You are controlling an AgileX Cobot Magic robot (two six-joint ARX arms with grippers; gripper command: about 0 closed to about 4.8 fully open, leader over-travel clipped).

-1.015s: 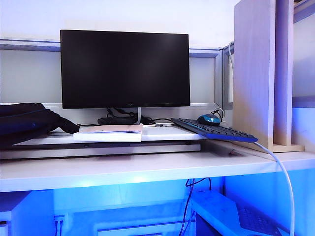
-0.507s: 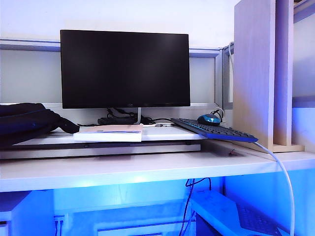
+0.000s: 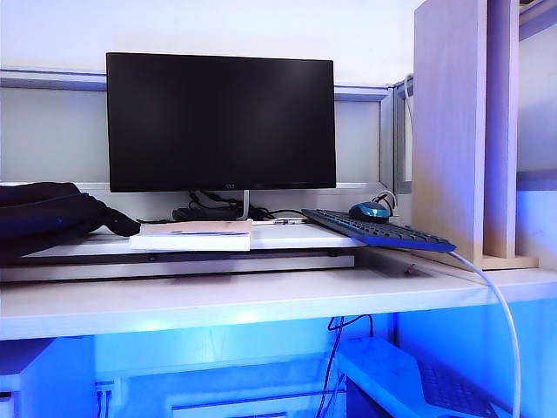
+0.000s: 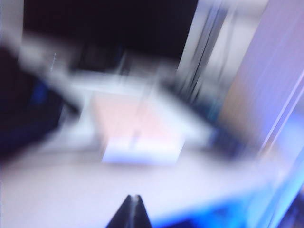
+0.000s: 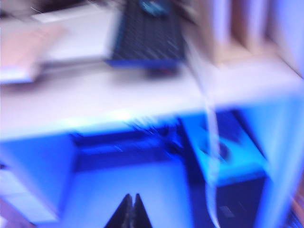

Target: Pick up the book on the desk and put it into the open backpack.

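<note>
- desk (image 3: 261, 300): wide pale top, thick front edge, spans the ext view; raised white shelf board (image 3: 287, 237) sits on it.
- monitor (image 3: 221, 122): dark screen, at the back, centre.
- side panel (image 3: 448, 122): tall light wood, right side.
- backpack (image 3: 48, 218): dark, blue trim, slumped at far left on the board.
- keyboard (image 3: 379, 230): blue/black, angled, right of centre, overhangs board edge; mouse (image 3: 370, 212) just behind it.
- book (image 3: 193, 235): flat on the board below the monitor, between backpack and keyboard, pinkish cover up w/ thin blue line, white page edges facing front.
- L gripper (image 4: 130, 211): tips pressed together, holding nothing, short of the book, near desk front; view blurred.
- R gripper (image 5: 129, 210): tips together, empty, low in front of the desk edge; blurred too.
- neither arm visible in ext view.
</note>
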